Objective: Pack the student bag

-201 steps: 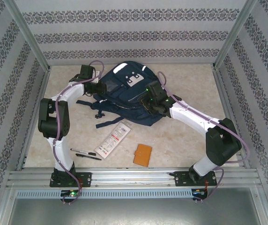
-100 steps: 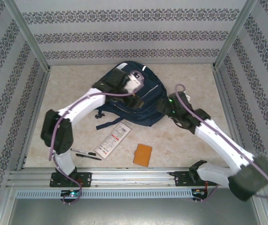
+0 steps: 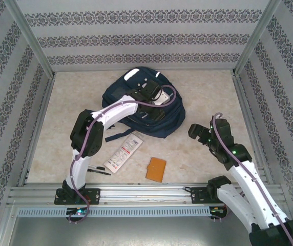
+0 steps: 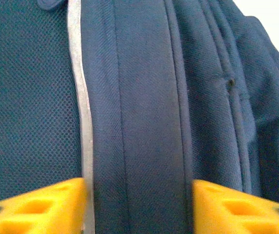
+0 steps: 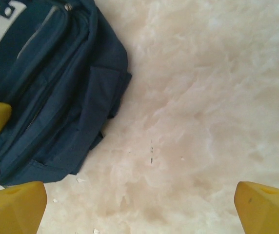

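top: high rear, downward | left wrist: close on student bag (image 4: 139, 122) | right wrist: farther, shares it

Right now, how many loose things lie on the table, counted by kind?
Backpack: 1
White packet: 1
Orange booklet: 1
Pen: 2, partly hidden by the left arm
Total: 5

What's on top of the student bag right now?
The left gripper sits over the student bag, fingers either side of a stitched navy fabric band; whether they pinch it is unclear. The left arm covers the bag's middle, and its inside is hidden.
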